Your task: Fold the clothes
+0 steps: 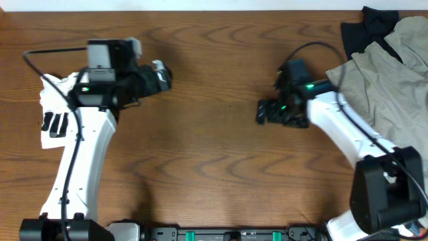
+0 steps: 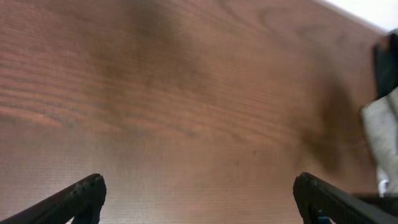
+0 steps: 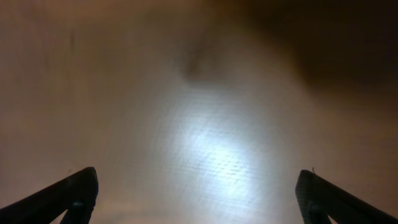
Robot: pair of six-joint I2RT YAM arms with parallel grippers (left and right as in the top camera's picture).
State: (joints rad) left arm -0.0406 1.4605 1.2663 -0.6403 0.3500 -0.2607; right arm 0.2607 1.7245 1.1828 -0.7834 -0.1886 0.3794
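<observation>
With left fingers (image 2: 84, 194) and right fingers (image 3: 74, 193) spread wide and empty over the desk (image 1: 214, 167), the clothes (image 1: 394, 67) lie heaped beside your right arm; grab blindly and you may pinch several garments

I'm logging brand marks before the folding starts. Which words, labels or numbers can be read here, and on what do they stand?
None: no text can be read in any view.
Clothes pile: no label or print shows.
White thing by the left arm: black marks, too small to read as letters.
Table: wood grain only.
</observation>
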